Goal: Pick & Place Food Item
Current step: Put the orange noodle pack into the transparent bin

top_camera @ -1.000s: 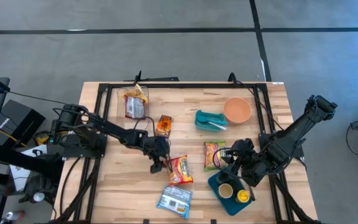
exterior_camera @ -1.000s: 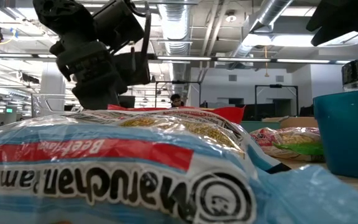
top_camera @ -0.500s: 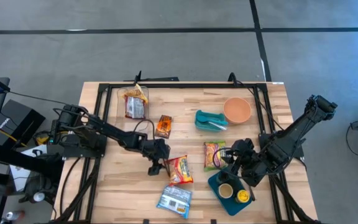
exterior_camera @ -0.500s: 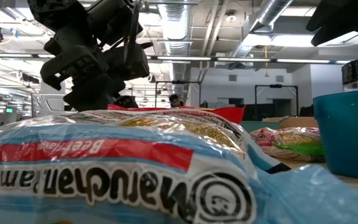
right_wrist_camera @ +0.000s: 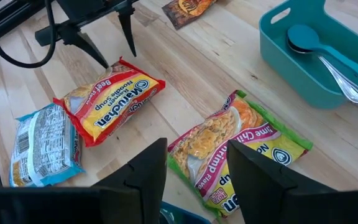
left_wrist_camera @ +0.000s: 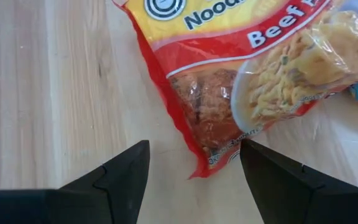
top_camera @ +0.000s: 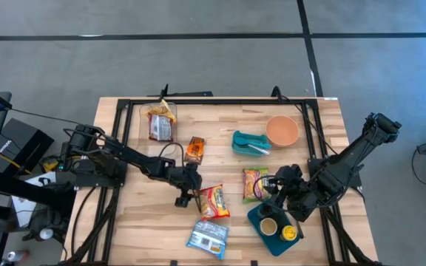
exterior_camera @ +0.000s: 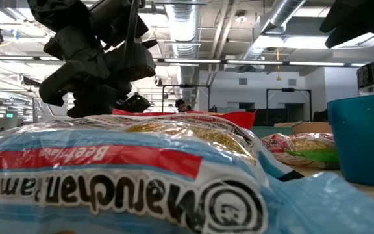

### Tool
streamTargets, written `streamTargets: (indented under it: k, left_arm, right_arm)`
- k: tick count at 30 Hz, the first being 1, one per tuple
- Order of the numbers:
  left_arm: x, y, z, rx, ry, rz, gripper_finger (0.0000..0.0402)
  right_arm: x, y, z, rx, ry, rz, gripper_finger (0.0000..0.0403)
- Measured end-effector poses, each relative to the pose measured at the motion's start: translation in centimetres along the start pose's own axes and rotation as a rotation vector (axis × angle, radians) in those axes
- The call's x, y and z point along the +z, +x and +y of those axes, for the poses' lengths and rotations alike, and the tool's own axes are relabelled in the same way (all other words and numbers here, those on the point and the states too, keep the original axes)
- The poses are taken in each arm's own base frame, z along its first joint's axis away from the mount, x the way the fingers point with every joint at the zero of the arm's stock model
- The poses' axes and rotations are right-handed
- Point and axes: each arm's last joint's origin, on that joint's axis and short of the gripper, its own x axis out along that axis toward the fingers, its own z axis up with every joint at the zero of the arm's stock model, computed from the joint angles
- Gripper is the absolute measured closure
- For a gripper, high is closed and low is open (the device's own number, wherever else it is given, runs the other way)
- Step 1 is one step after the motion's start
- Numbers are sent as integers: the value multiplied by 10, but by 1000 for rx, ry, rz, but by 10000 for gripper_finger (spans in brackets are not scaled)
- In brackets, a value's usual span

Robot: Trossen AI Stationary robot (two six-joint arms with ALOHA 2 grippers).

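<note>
A red-and-yellow beef noodle packet (top_camera: pixel 214 201) lies flat on the wooden table; it also shows in the left wrist view (left_wrist_camera: pixel 241 68) and the right wrist view (right_wrist_camera: pixel 107 102). My left gripper (top_camera: pixel 184 196) is open, just to the packet's left. In the left wrist view (left_wrist_camera: pixel 194 177) its two fingers stand on either side of the packet's near corner without touching it. My right gripper (top_camera: pixel 276 193) is open and empty, hovering above a green shrimp noodle packet (right_wrist_camera: pixel 241 143) lying flat on the table.
A blue noodle packet (top_camera: pixel 208 238) lies near the front edge. A teal plate (top_camera: pixel 261 222) holds a cup and a yellow item. A teal tray with a spoon (top_camera: pixel 250 142), an orange bowl (top_camera: pixel 282 131) and two brown snack packets (top_camera: pixel 160 122) (top_camera: pixel 194 149) lie farther back.
My left gripper has turned at the wrist beside the red packet's left end, staying open. The packet has not moved.
</note>
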Motion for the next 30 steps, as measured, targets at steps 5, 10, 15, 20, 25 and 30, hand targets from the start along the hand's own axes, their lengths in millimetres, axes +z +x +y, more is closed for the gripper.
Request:
streamTargets:
  k: [5,10,15,20,25,30]
  left_arm:
    - [-6,1,-10,-6,29,15,156]
    - [-12,3,-16,48,51,-23,156]
    - [-10,3,-16,49,50,-54,156]
    - [-11,3,-16,48,50,-50,171]
    - [-11,3,-16,48,46,-50,209]
    - [-11,3,-16,48,40,-50,242]
  right_arm:
    - [0,0,0,0,0,0,242]
    - [0,0,0,0,-2,0,242]
    - [0,0,0,0,0,0,242]
    - [0,0,0,0,1,0,242]
    - [0,0,0,0,1,-1,242]
    - [0,0,0,0,1,-1,242]
